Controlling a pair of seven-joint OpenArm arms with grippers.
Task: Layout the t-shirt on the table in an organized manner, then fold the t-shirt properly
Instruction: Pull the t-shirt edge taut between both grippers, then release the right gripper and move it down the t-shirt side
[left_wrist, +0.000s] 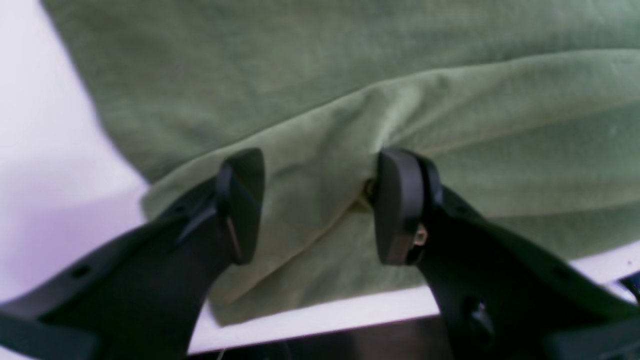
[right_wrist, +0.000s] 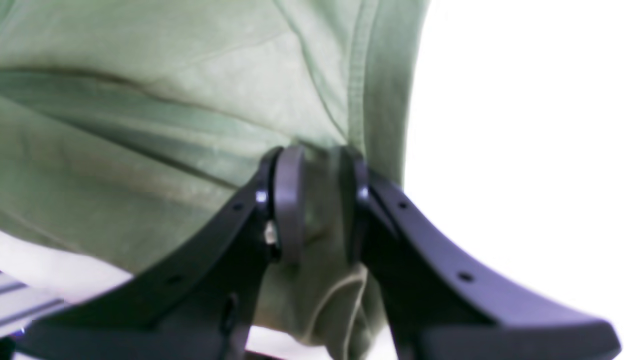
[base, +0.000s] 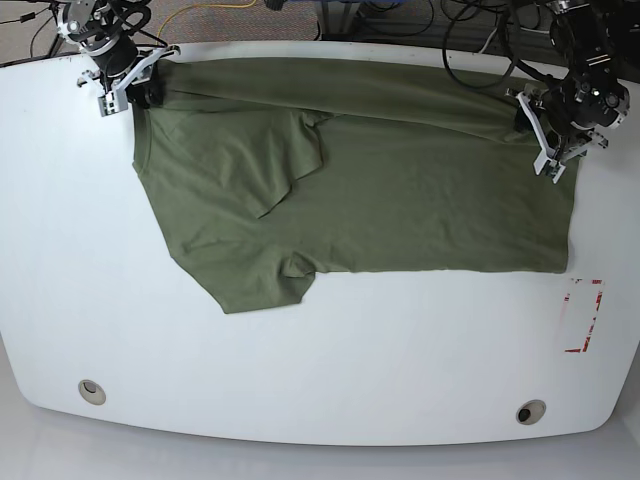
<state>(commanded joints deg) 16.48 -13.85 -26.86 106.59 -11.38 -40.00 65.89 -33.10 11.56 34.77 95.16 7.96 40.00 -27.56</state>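
The olive-green t-shirt (base: 400, 190) lies spread across the far half of the white table (base: 300, 370), with a long fold along its far edge and a sleeve lapped over the body on the left. In the base view my right gripper (base: 140, 85) sits at the shirt's far left corner. Its wrist view shows that gripper (right_wrist: 322, 205) slightly open, with cloth of the t-shirt (right_wrist: 150, 100) between its fingers. My left gripper (base: 540, 130) is at the far right corner. There its fingers (left_wrist: 320, 205) stand apart, straddling a raised fold of the t-shirt (left_wrist: 350, 75).
A red tape rectangle (base: 583, 315) marks the table near the right edge. Two round metal grommets (base: 91, 390) (base: 530, 411) sit near the front edge. Cables (base: 470, 30) lie beyond the far edge. Bare white table (right_wrist: 525, 150) shows beside the right gripper.
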